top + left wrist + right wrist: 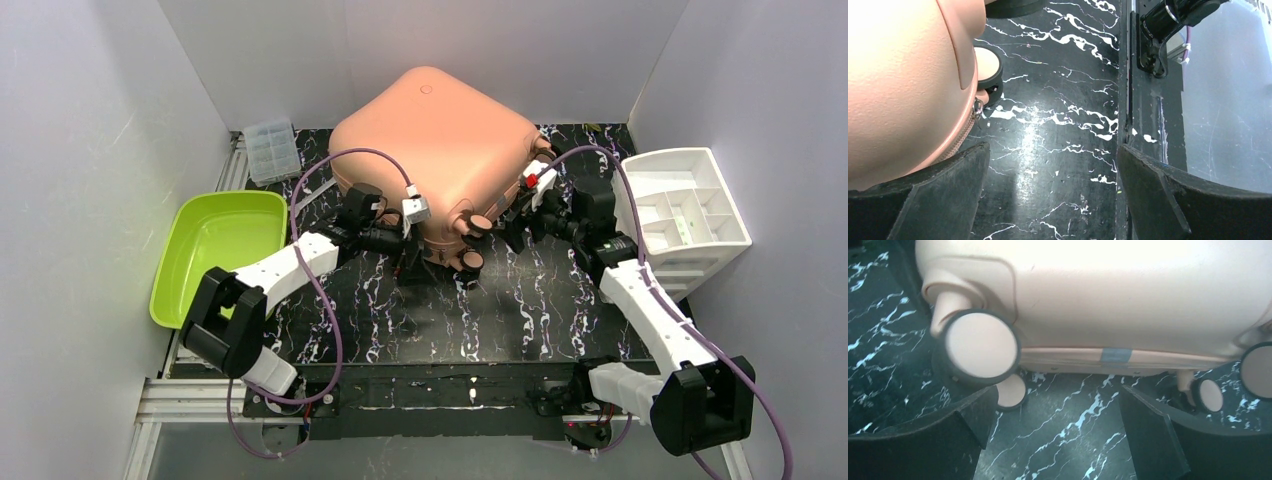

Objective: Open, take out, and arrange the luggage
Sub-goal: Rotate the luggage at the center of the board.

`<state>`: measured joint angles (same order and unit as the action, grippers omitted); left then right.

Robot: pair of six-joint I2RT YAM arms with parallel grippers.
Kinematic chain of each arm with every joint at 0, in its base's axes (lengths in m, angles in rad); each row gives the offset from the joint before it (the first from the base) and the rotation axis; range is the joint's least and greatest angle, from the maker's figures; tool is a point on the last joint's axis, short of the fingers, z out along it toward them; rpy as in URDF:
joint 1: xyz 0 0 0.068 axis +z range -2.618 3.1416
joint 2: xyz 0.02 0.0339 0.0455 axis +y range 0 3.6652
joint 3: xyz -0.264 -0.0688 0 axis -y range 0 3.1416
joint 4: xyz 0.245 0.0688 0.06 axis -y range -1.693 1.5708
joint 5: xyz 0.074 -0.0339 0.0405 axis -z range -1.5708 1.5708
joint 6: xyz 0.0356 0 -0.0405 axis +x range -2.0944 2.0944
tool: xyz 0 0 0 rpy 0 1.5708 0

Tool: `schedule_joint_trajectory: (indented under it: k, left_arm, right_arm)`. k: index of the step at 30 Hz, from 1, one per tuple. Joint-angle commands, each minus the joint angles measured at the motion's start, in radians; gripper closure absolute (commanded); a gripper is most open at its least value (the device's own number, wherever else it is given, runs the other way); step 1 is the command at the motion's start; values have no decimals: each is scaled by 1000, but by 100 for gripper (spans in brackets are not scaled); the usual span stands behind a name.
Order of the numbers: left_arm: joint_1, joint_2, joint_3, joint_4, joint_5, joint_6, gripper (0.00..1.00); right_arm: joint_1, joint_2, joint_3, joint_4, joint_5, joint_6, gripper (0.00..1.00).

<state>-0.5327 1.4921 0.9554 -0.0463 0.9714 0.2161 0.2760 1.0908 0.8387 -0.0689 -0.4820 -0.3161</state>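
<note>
The luggage [430,150] lay flat and zipped shut on the black marbled table [450,320], with its wheels [980,345] facing right and to the front. I had the left gripper [1053,170] at its near-left corner, jaws spread and empty, the zip pull [978,107] just ahead of one finger. The right gripper [1058,410] was at the wheeled edge, jaws also apart and gripping nothing. Left of the luggage was a lime-green tray [215,250], right of it a white organizer [690,215], and by its rear-left corner a small clear box [272,148].
</note>
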Motion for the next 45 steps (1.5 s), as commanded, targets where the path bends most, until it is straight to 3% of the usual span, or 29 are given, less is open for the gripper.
schedule_joint_trajectory:
  k: [1,6,11,13,16,20,26,29,33,39,43,45]
  left_arm:
    - [-23,33,34,91,-19,-55,2]
    - [-4,7,93,97,33,-94,2]
    - [101,-46,205,85,81,-200,2]
    - [174,-61,254,98,28,-245,2]
    - [245,-42,373,0,-172,-170,2]
    - [342,110,562,-44,-328,-168,2]
    - [460,454,898,-37,-248,-368,2]
    - [482,554,994,-10,-263,-443,2]
    - [493,611,993,100,-284,-526,2]
    - [494,675,1003,110,-222,-599,2]
    - [491,643,918,126,-189,-620,2]
    - [487,617,873,126,-192,-615,3]
  right_arm:
    - [2,0,11,-45,-97,-58,0]
    - [2,-1,108,-233,-276,-183,0]
    - [11,52,222,-338,-315,-179,0]
    - [27,71,250,-349,-290,-158,0]
    - [67,90,265,-325,-204,-115,3]
    - [130,130,309,-336,-98,-109,6]
    - [139,171,379,-240,198,-19,2]
    - [93,217,430,-210,249,51,1]
    - [-13,281,482,-88,257,288,2]
    - [-198,410,505,97,289,589,2]
    - [-299,566,562,127,159,687,1]
    - [-323,651,604,159,5,753,7]
